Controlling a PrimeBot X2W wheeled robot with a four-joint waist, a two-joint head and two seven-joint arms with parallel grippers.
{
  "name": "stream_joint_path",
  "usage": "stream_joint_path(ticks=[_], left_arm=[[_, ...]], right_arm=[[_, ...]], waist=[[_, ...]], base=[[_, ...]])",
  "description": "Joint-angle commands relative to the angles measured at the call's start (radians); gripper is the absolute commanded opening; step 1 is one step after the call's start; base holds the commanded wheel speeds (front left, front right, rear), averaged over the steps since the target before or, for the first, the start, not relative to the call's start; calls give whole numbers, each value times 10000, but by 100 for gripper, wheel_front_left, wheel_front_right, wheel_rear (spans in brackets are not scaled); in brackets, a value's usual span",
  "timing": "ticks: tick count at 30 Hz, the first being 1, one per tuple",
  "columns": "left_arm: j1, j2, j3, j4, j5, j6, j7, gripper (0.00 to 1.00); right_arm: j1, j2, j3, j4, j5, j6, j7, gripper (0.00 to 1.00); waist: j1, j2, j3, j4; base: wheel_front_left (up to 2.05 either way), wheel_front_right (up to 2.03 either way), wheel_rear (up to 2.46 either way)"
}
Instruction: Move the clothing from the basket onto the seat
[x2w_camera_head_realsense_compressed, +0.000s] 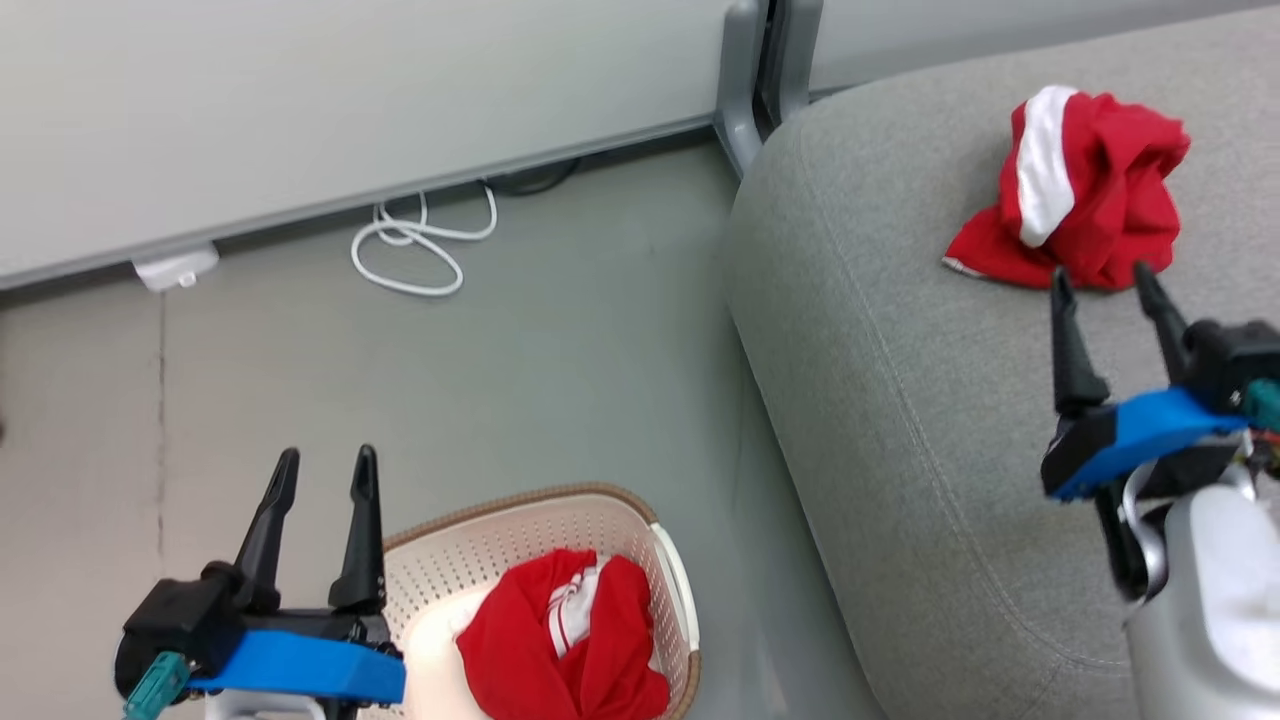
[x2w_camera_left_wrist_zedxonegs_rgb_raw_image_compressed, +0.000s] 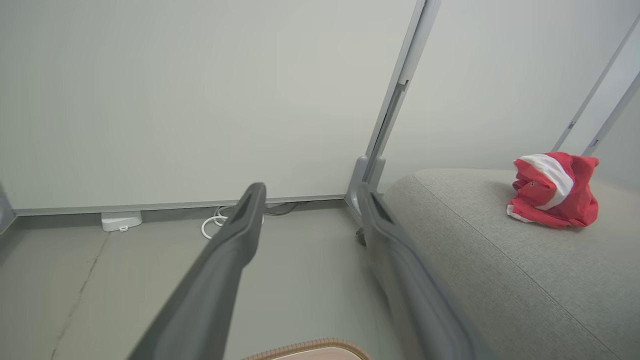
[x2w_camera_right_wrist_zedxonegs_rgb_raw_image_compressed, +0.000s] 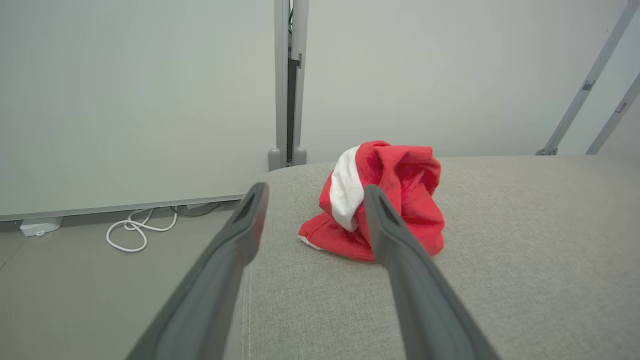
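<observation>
Status: first garment (x2w_camera_head_realsense_compressed: 1085, 180) sits crumpled on the sofa (x2w_camera_head_realsense_compressed: 900, 420), white band on top, well in from the rounded end. The right jaws are apart and empty, tips just short of the heap. In the right wrist view one finger overlaps the red cloth; can't tell if it touches.

The second garment (x2w_camera_head_realsense_compressed: 540, 660) is in the basket (x2w_camera_head_realsense_compressed: 470, 560), bunched toward the sofa-side wall, with thin white stripes showing in the middle fold. The basket stands on the floor (x2w_camera_head_realsense_compressed: 560, 380), just beside the sofa's end. The left jaws are apart and empty, up over the basket's left rim, pointing toward the wall.

My read: half done, one piece left to lift.

Handling, judged from the look:
- Thin, limp sports fabric. Light, no stiffness, not fragile.
- It will drape and trail once lifted, so it needs height to clear the rim.
- Smooth weave: a single-layer pinch may slide out.

Where to grab:
- The highest red hump near the striped fold, several layers at once.
- Come straight down into the heap's middle, away from the perforated wall.
- Avoid a loose hem: it would unroll into a long tail.

Risks:
- A trailing edge could catch the woven rim and tip or drag the light basket.
- Fingertips could poke the wall holes if the approach runs too close to the side.
</observation>
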Motion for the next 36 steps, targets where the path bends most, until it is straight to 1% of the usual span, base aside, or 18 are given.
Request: stream_joint_path(ticks=[1, 8, 14, 17, 20, 25, 36], left_arm=[[111, -50, 193, 123, 24, -73, -45, 100], [604, -383, 891, 504, 160, -75, -46, 100], [914, -558, 1193, 645, 254, -78, -44, 100], [1017, -606, 1222, 733, 271, -78, -46, 100], [1131, -588, 1199, 898, 256, -79, -45, 100], [1241, -624, 1286, 933, 284, -79, -45, 100], [1421, -759, 1483, 753, 439, -78, -47, 100]], right_arm=[[539, 119, 129, -483, 148, 1, -36, 100], [2505, 540, 714, -2722, 292, 1, 258, 100], [3847, 716, 1009, -3798, 381, 1, 551, 100], [4158, 720, 1170, -3913, 404, 1, 603, 100], [4499, 716, 1470, -3874, 716, 1, 566, 100], [4727, 718, 1578, -3860, 947, 1, 447, 100], [4537, 719, 1769, -3863, 1158, 1, 383, 100]], waist=[[4, 0, -331, -79], [4, 0, -1053, 425], [4, 0, -1476, 1021], [4, 0, -1572, 1163], [4, 0, -1702, 1326], [4, 0, -1795, 1481], [4, 0, -1730, 1299]], base=[[0, 0, 0], [0, 0, 0], [0, 0, 0], [0, 0, 0], [0, 0, 0], [0, 0, 0], [0, 0, 0]])
